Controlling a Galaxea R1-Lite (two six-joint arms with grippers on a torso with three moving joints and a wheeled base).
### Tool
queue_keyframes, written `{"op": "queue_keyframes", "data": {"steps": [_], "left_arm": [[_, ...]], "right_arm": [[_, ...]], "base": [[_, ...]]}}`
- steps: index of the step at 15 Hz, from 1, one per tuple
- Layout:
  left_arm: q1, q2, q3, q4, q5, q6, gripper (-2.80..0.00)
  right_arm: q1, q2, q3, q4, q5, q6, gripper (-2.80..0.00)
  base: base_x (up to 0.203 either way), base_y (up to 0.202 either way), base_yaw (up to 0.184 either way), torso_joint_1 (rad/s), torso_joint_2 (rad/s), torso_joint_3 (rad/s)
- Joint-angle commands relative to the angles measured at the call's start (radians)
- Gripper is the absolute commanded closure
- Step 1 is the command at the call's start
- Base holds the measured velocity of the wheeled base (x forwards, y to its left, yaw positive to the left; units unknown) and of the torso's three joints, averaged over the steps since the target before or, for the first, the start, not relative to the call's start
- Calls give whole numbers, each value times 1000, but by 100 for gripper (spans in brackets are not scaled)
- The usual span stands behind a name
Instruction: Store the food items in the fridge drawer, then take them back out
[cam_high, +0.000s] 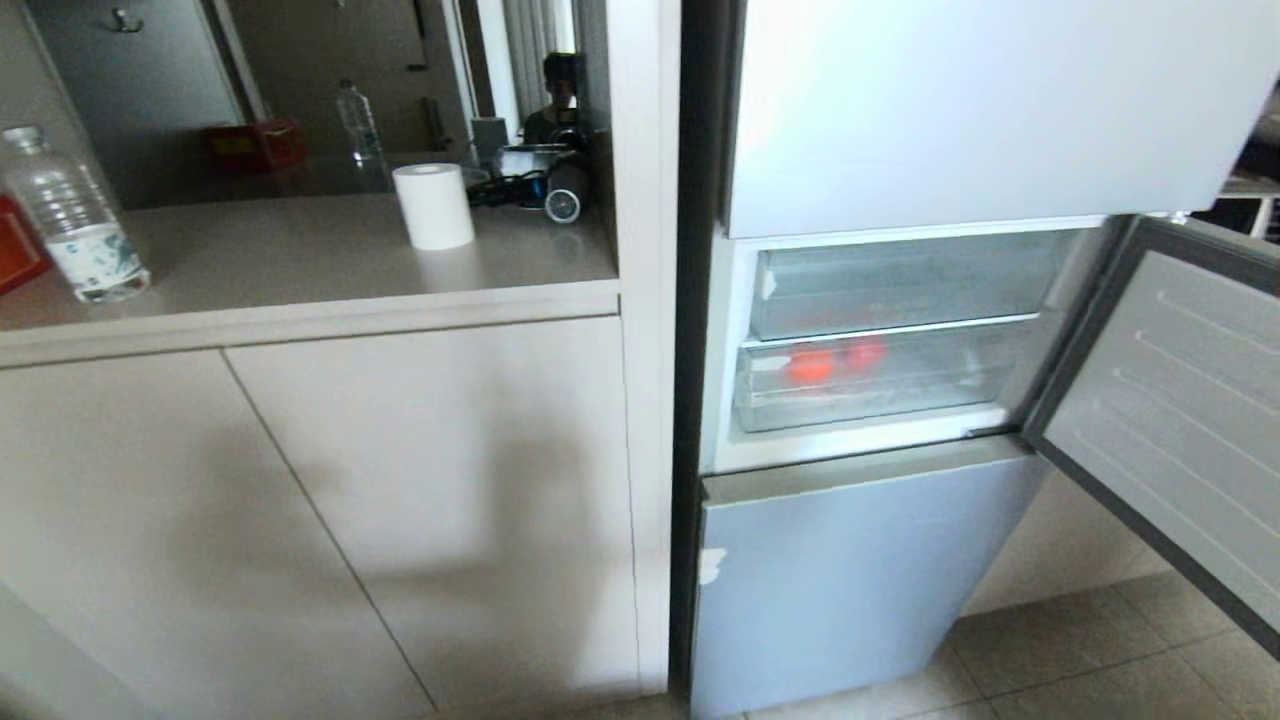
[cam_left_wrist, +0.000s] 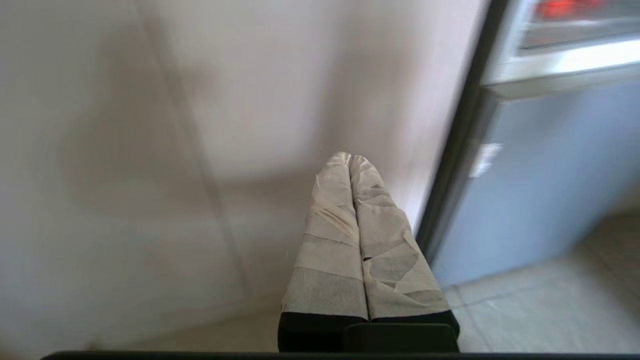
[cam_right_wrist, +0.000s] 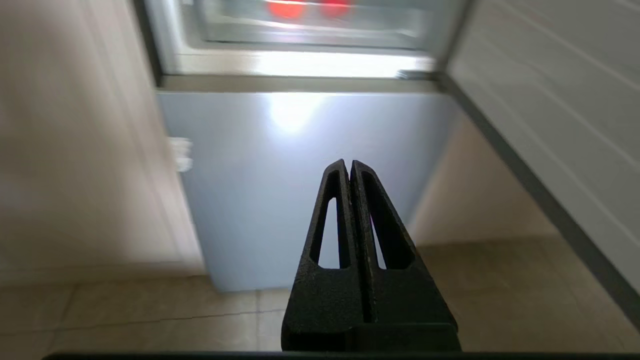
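Observation:
Behind the clear front of the fridge drawer (cam_high: 880, 395) lie the two food items, an orange-red fruit (cam_high: 811, 366) and, to its right, a deeper red fruit (cam_high: 866, 352). The drawer is pushed in, under a shallower clear tray (cam_high: 900, 285). Neither arm shows in the head view. My left gripper (cam_left_wrist: 350, 157), its fingers wrapped in pale tape, is shut and empty, low before the cabinet beside the fridge. My right gripper (cam_right_wrist: 348, 162), black, is shut and empty, low before the fridge's bottom panel (cam_right_wrist: 300, 180). Both fruits (cam_right_wrist: 286, 7) show blurred above it.
The fridge's middle door (cam_high: 1180, 420) stands swung open to the right. A counter (cam_high: 300, 260) on the left carries a water bottle (cam_high: 70, 220) and a paper roll (cam_high: 433, 205). Cabinet doors (cam_high: 300, 520) lie below it, tiled floor (cam_high: 1080, 660) at the bottom right. A person (cam_high: 560, 95) is far behind.

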Motion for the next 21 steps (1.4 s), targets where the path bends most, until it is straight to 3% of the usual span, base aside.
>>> {"op": "queue_keyframes", "data": {"steps": [1,13,17,21], "left_arm": [[0,1,-1,0,0,0,0],[0,1,-1,0,0,0,0],[0,1,0,0,0,0,0],[0,1,0,0,0,0,0]], "right_arm": [[0,1,0,0,-1,1,0],[0,1,0,0,1,1,0],[0,1,-8,2,-9,1,0],[-2,157,-241,113,-180,69,0]], "base": [[0,9,-175,-2,2,3],[-1,7,-174,3,3,3],[-1,2,-52,4,3,1],[0,0,0,0,0,0]]}}
